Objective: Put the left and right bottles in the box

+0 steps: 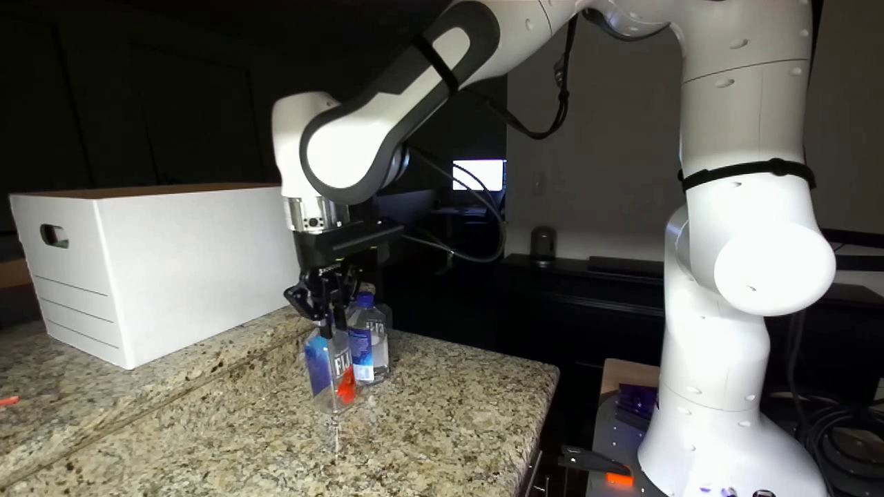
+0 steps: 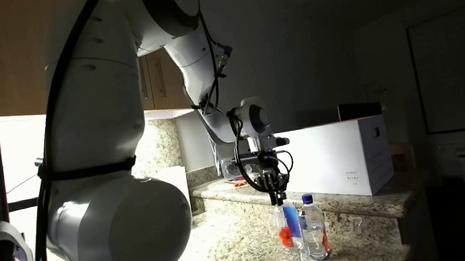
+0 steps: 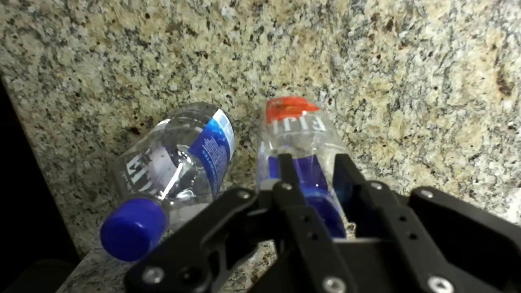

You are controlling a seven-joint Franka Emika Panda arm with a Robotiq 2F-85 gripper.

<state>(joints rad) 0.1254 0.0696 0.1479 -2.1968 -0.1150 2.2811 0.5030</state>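
Between the fingers point(image 3: 289, 173) of the end effector point(image 3: 315, 160) is the nearer bottle point(image 3: 299, 140), upright, its base resting on the desk point(image 1: 442, 428) or so close that no gap shows. The fingers flank its neck at about the width of the cap, but whether they press on the plastic cannot be told from any view. If the hold is loose or off-centre, the smooth neck would likely slip as weight comes on it, and the bottle could swing or drop.

Just beside it stands the other bottle point(image 3: 175, 167), upright and ungrasped. In the wrist view the end effector's outer link covers part of its shoulder; contact is unclear. A sideways drift during the lift, or fingers spread wide at this height, would probably tip it toward the open edge of the desk on that side.

Farther off, the box point(image 1: 200, 269) sits open-topped on a raised ledge point(image 1: 76, 393), with neither bottle inside. Its tall wall asks for a high lift: too low a carry, with the bottle hanging well below the grip, would likely catch the wall, twisting the bottle loose or shoving the box along the ledge. Letting go too soon could leave it on the rim.
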